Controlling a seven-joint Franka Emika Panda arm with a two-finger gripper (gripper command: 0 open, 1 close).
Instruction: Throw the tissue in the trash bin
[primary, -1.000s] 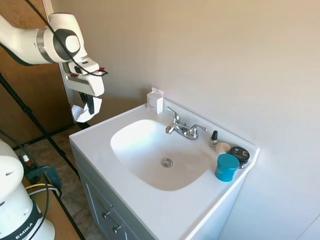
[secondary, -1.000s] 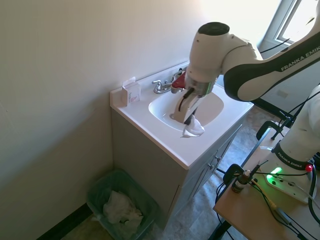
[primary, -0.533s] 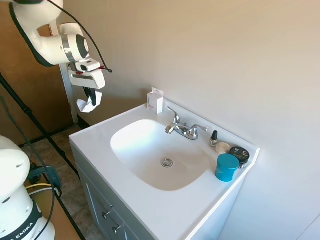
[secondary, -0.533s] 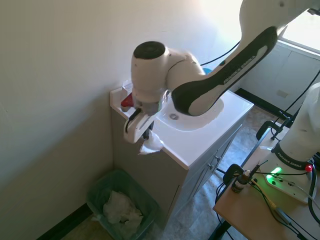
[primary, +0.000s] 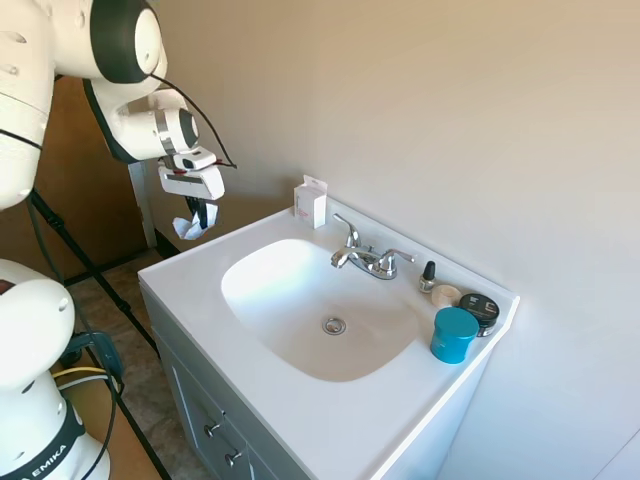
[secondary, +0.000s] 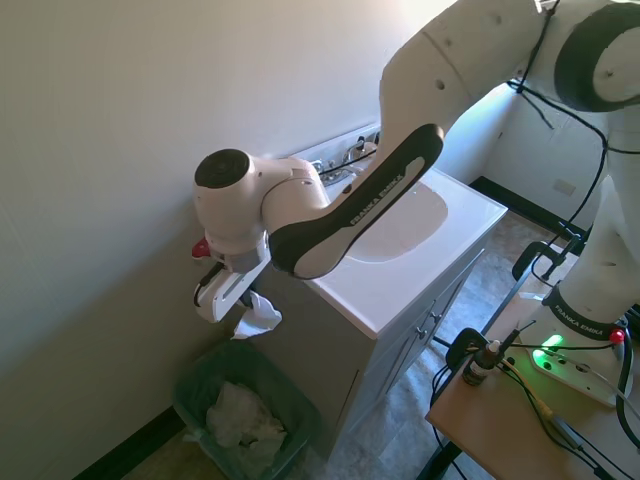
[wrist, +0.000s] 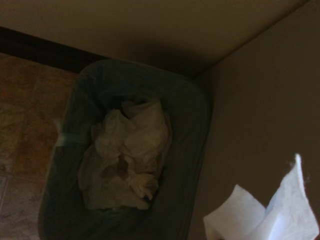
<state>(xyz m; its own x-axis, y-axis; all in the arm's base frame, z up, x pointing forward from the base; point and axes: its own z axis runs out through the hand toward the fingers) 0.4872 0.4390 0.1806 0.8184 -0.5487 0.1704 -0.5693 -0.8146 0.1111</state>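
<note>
The tissue is a crumpled white sheet hanging from my gripper, which is shut on it. In the first exterior view the gripper and the tissue hang past the vanity's left end, off the countertop. The trash bin, dark green and open-topped, stands on the floor between the wall and the vanity's side, below the gripper and slightly to one side. In the wrist view the trash bin lies below and a corner of the tissue shows at the picture's edge.
Crumpled white paper lies in the bin. The white vanity with its sink stands right beside the gripper, and the wall is close behind. On the counter are a small white box, a faucet and a blue cup.
The arm has swung off the countertop, past the vanity's end toward the wall, and come down above the bin. The tissue has stayed in the gripper throughout.
</note>
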